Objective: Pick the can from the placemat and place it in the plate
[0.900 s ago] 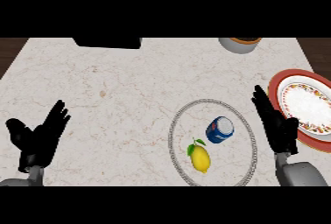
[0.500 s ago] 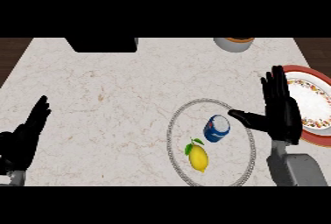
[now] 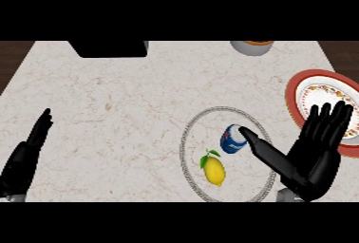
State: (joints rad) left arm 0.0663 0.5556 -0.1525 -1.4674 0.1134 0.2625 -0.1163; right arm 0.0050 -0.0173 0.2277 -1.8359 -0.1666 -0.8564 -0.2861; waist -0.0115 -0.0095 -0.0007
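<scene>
Spreading its fingers straight and holding nothing, the black right hand [image 3: 317, 152] is hovering just right of the round pale placemat with a patterned grey rim [image 3: 191, 161]. Its thumb is stretching out to the left over the placemat, and the thumb tip is reaching the right edge of the blue-and-white can [image 3: 231, 140]; whether they are touching I cannot tell. The can is standing on the placemat, in its upper middle part. Just below and left of the can, also on the placemat, a yellow lemon with a green leaf [image 3: 214, 171] is resting. Right of the placemat, a round plate with a red rim and patterned white centre [image 3: 308, 88] is sitting on the pale marble counter [image 3: 126, 109], and the right hand's fingertips are overlapping its white centre. Far left of the placemat, the black left hand [image 3: 26, 156] is resting open, fingers up, empty.
</scene>
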